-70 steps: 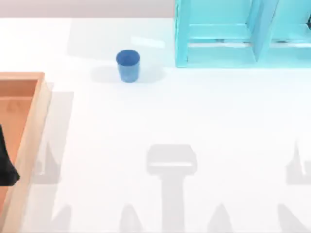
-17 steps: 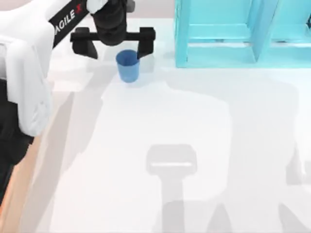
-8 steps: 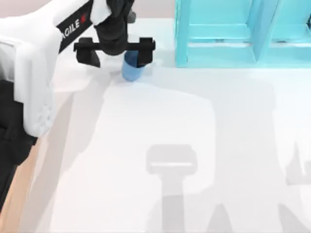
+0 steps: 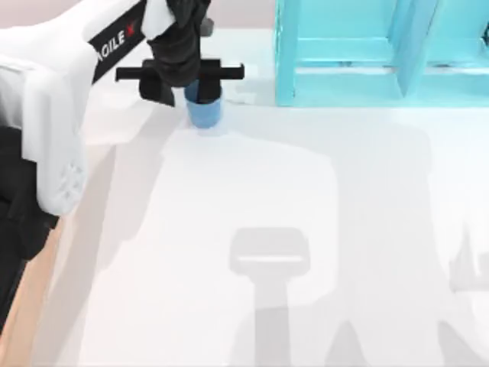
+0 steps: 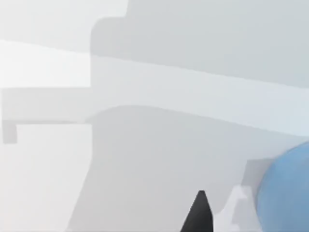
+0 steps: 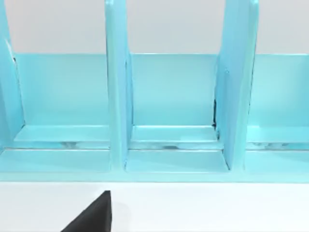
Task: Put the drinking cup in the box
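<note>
The blue drinking cup (image 4: 205, 115) stands upright on the white table near the back, left of the cyan shelf. My left gripper (image 4: 183, 90) hangs directly over it, open, with its right finger above the cup's rim and its left finger off to the cup's left. In the left wrist view the cup (image 5: 286, 191) is at the frame's edge, a little apart from one black fingertip (image 5: 200, 215). Of the wooden box only a strip of tan rim (image 4: 32, 306) shows at the left edge, under my left arm. My right gripper (image 6: 96, 215) is parked facing the shelf.
The cyan compartmented shelf unit (image 4: 382, 53) stands at the back right, close to the cup's right side; its upright dividers (image 6: 117, 96) rise in front of the right wrist camera. My white left arm (image 4: 53, 115) lies over the table's left side and the box.
The left gripper's fingers have drawn closer together over the cup and the right one has nudged it slightly left. Several seconds ago the arm was off the table and the box lay uncovered.
</note>
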Available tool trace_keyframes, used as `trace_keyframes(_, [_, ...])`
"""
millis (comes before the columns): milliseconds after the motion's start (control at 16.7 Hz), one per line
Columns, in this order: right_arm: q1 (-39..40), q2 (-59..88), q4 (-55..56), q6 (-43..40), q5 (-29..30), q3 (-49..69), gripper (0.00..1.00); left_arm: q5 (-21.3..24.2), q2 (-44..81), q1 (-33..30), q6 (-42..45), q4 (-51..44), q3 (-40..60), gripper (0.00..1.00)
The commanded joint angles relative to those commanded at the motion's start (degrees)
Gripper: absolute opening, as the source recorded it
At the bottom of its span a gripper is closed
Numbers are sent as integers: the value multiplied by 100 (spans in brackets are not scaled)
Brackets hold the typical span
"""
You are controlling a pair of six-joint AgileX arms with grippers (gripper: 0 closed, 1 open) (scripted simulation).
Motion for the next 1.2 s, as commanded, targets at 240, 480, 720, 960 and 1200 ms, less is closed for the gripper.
trace_keyframes(240, [0,0,0,0,0,0,100,0,0,0,0,0,0,0])
trace_keyframes(480, [0,0,0,0,0,0,100,0,0,0,0,0,0,0])
trace_keyframes(720, [0,0,0,0,0,0,100,5,-18,-24,-2,-3,-2,0])
trace_keyframes(960, [0,0,0,0,0,0,100,151,-405,125,356,109,-320,0])
trace_keyframes(1200, [0,0,0,0,0,0,100,507,-1665,735,1343,260,-1352,0])
